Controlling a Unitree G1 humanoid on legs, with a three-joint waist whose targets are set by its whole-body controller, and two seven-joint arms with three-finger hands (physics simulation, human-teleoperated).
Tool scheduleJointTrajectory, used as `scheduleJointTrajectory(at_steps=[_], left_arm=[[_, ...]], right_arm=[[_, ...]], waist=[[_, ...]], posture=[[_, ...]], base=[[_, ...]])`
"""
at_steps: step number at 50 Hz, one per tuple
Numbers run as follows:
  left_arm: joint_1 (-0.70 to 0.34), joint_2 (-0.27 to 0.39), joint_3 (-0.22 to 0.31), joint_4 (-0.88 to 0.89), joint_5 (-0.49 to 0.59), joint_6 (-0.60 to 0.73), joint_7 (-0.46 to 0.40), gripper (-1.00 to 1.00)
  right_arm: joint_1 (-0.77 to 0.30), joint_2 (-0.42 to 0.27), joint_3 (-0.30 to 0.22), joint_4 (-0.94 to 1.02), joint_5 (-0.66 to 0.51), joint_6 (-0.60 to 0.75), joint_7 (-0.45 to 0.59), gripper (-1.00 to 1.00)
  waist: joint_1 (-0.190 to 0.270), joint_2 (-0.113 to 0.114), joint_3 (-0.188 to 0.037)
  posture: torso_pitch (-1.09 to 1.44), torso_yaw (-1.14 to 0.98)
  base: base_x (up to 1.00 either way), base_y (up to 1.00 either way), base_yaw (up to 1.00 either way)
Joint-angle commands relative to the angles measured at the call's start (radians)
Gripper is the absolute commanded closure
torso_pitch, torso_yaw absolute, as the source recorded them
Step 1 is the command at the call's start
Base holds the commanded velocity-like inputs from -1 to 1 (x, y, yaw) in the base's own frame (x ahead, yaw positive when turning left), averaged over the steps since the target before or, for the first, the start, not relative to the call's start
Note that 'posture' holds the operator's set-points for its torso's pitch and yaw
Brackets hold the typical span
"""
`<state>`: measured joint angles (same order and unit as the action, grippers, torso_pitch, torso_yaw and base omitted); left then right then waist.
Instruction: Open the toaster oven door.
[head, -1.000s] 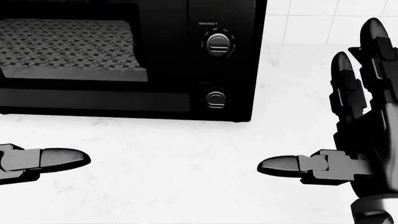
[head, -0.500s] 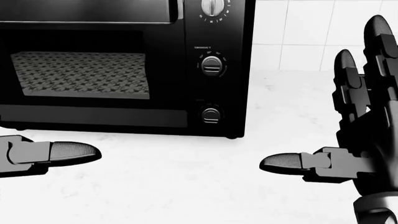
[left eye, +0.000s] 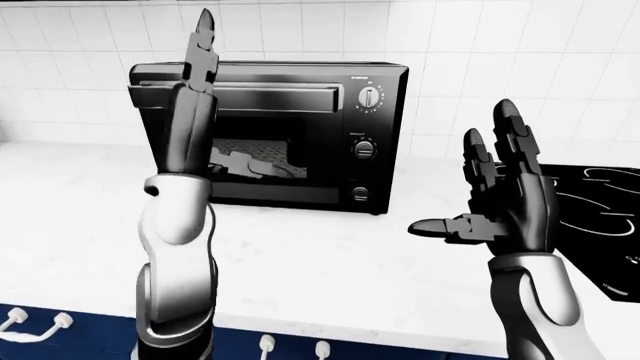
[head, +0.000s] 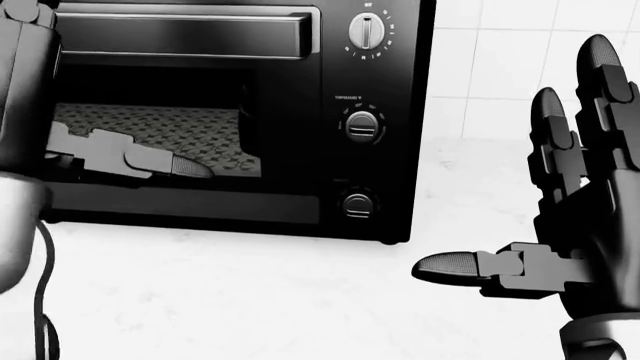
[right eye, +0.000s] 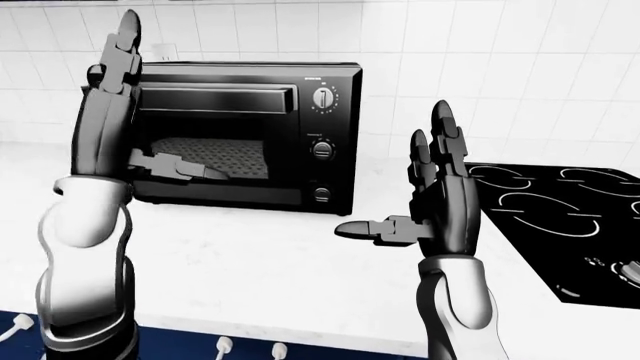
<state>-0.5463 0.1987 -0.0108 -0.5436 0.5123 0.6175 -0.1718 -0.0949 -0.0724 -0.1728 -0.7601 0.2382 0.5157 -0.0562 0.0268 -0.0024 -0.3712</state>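
Observation:
The black toaster oven (left eye: 378, 161) stands on the white counter (left eye: 300, 262) against the tiled wall. Its glass door (head: 160, 127) stands upright and shut, with a long bar handle (head: 190, 34) along its top edge. My left hand (left eye: 232, 105) is open and raised in front of the door's left part, fingers pointing up and thumb (head: 150, 161) stretched across the glass below the handle. It is closed round nothing. My right hand (head: 510, 157) is open and empty to the right of the oven, fingers up and thumb (head: 450, 265) pointing left.
Three knobs (head: 362, 125) run down the oven's right panel. A black cooktop (right eye: 560, 202) is set into the counter at the right. Blue cabinet fronts with white handles (left eye: 265, 345) lie below the counter's near edge. A wall outlet (right eye: 165, 51) sits above the oven's left.
The camera has tilted up, bringing the oven's handle and top knob into view. My left hand has risen from low at the left to in front of the door. My right hand has hardly moved.

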Motion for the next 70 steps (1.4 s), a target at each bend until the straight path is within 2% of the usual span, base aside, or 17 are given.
scheduleJointTrajectory(at_steps=[1,2,4,7,12,14,18,26,39,54,70], left_arm=[[-0.025,-0.011,0.005,0.012,0.165,-0.118,-0.034,-1.0],[-0.017,-0.004,-0.009,0.06,0.241,-0.188,-0.028,-1.0],[-0.011,-0.048,-0.007,0.067,0.297,-0.238,-0.063,-1.0],[-0.013,-0.06,-0.008,0.11,0.414,-0.333,-0.065,-1.0],[0.008,-0.064,-0.012,0.163,0.607,-0.495,-0.027,-1.0],[0.012,-0.084,-0.011,0.174,0.625,-0.522,-0.04,-1.0],[-0.004,-0.111,-0.015,0.223,0.627,-0.546,-0.087,-1.0],[-0.058,-0.108,-0.021,0.418,0.608,-0.573,-0.058,-1.0],[-0.115,-0.094,-0.038,0.545,0.724,-0.624,-0.029,-1.0],[-0.122,-0.098,-0.032,0.597,0.742,-0.622,-0.076,-1.0],[-0.186,-0.085,-0.032,0.691,0.753,-0.626,-0.104,-1.0]], right_arm=[[-0.025,-0.005,-0.001,-0.032,0.003,-0.018,0.0,-1.0],[-0.024,-0.005,-0.001,-0.031,0.002,-0.021,0.001,-1.0],[-0.021,-0.004,-0.001,-0.028,0.001,-0.026,0.002,-1.0],[-0.021,-0.005,-0.006,-0.03,0.005,-0.025,0.003,-1.0],[-0.013,-0.002,-0.005,-0.014,0.003,-0.049,0.006,-1.0],[-0.01,-0.001,-0.004,-0.013,0.003,-0.053,0.006,-1.0],[-0.003,0.002,-0.003,0.005,-0.001,-0.078,0.011,-1.0],[-0.001,0.002,-0.003,0.002,-0.001,-0.074,0.009,-1.0],[-0.001,0.002,-0.003,-0.006,0.0,-0.066,0.004,-1.0],[0.005,0.005,-0.001,0.009,-0.002,-0.086,0.005,-1.0],[0.004,0.004,-0.005,0.0,0.004,-0.076,0.001,-1.0]], waist=[[0.0,-0.001,-0.001],[-0.002,-0.003,-0.002],[-0.005,-0.005,-0.003],[-0.008,-0.009,-0.005],[-0.017,-0.011,-0.007],[-0.02,-0.011,-0.008],[-0.023,-0.011,-0.008],[-0.027,-0.009,-0.013],[-0.034,-0.011,-0.012],[-0.032,-0.014,-0.01],[-0.024,-0.016,-0.007]], posture=[[-0.57,0.0],[-0.57,0.0],[-0.57,0.0],[-0.57,0.0],[-0.57,0.0],[-0.57,0.0],[-0.57,0.0],[-0.57,0.0],[-0.57,0.0],[-0.57,0.0],[-0.57,0.0]], base=[[0.0,0.0,0.0],[0.0,0.0,0.0],[0.0,0.0,0.0],[0.0,0.0,0.0],[0.0,0.0,0.0],[0.0,0.0,0.0],[0.0,0.0,0.0],[0.0,0.0,0.0],[0.0,0.0,0.0],[0.0,0.0,0.0],[0.0,0.0,0.0]])
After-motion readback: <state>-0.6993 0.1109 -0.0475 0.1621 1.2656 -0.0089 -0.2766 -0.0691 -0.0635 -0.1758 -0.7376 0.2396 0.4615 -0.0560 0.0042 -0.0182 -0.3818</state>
